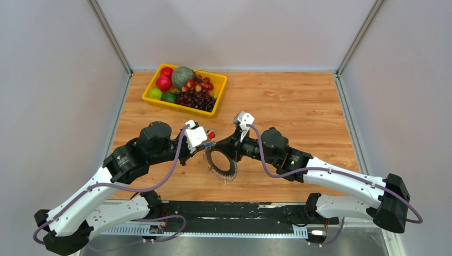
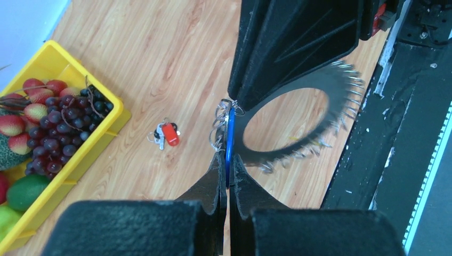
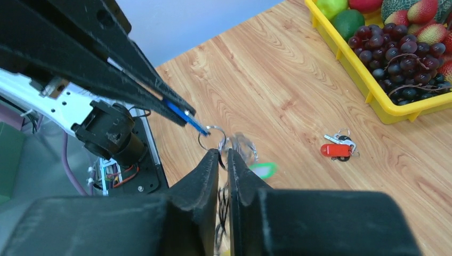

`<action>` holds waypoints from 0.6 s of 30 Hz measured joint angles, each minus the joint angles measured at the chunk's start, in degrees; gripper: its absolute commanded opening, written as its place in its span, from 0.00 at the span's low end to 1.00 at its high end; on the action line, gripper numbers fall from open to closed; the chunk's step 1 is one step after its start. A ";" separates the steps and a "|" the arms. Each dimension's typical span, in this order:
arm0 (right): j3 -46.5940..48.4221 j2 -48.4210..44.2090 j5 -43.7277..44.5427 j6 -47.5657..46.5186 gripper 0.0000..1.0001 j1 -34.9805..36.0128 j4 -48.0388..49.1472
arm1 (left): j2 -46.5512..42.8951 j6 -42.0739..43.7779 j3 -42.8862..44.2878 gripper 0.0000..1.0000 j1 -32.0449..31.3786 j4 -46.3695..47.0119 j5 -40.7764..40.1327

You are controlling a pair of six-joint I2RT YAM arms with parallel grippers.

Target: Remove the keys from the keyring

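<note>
Tabletop (image 1: 298, 106): pale wood-grain laminate, matt.

Keyring (image 2: 338, 106): centre of scene, held up off the wood betw. the two arms. Read as a dark hoop w/ thin silvery wire loops bristling round the outer edge. Blurred, finer detail not clear.

R claw (image 3: 224, 153): black plastic wedge fingers, pressed almost together, pinching the keyring at its far side.

L claw (image 2: 227, 160): same black wedges, pressed tight on the blue key (image 2: 229, 136). Key had a flat glossy blue plastic head, seen edge-on. Small silver split rings (image 3: 210, 136) bunched at its tip, right by the R claw tips.

Green key head (image 3: 264, 169): just beside the R claw, too blurred for shape.

Red key (image 2: 169, 134): loose on the tabletop, just far of the claws, apart from the keyring. Red plastic head w/ a few small silvery keys and rings, lying flat.

Yellow tray (image 1: 180, 108): far left, rectangular, smooth plastic, low walls. Contents:
- Dark purple grapes (image 2: 58, 141) at the right end.
- Red-and-pale strawberries (image 2: 34, 112) mid-tray.
- Green limes (image 2: 26, 192) at the near-left corner.
- Red apples (image 1: 163, 82) at the far left.
- Grey-green melon (image 1: 182, 76) at the far side.
</note>
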 measured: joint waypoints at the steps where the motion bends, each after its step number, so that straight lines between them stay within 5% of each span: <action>1: -0.20 -0.17 -0.35 -0.70 0.21 -0.02 0.07 | 0.00 -0.13 0.20 0.00 0.00 -0.04 0.02; 10: -4.02 -5.03 -3.10 -9.66 0.44 -1.18 -1.05 | -0.31 -0.98 3.43 0.00 -0.26 -0.70 3.39; 18: -4.57 -8.24 -6.47 -19.54 0.46 -1.18 -2.34 | -0.72 -1.01 4.37 0.00 -0.26 -0.50 6.05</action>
